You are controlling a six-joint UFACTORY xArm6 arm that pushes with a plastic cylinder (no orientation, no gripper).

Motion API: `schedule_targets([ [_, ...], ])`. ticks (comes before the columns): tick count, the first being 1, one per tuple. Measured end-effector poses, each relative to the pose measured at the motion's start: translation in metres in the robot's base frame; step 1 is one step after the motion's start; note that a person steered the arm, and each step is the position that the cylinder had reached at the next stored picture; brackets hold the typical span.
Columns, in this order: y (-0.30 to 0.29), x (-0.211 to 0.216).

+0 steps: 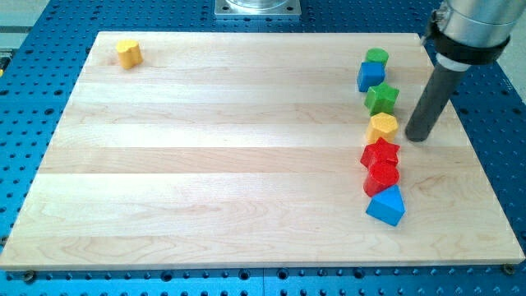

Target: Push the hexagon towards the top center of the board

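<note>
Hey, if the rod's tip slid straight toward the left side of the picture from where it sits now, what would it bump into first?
Most likely the yellow hexagon block. My tip sits just to its right in the view, seemingly a small gap away. The red star block lies slightly lower and might be grazed, though depth is hard to judge.

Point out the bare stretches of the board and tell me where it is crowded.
Bare: the whole wooden board between the yellow block at the view's top left and the column at the right. Crowded: that column, green cylinder down to the blue block, with my tip just right of the yellow hexagon.
</note>
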State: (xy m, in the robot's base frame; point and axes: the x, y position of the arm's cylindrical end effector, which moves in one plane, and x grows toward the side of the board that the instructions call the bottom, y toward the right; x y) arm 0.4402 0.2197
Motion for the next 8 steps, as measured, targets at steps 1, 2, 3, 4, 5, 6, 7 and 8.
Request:
schedule_targets([
  [1,-0.017,0.006],
  [2,-0.062,0.005],
  [3,-0.136,-0.018],
  [4,-0.201,-0.051],
  [5,-0.203,0.007],
  [6,-0.215,-0.032],
  [7,-0.224,-0.095],
  [8,-0.222,-0.048],
])
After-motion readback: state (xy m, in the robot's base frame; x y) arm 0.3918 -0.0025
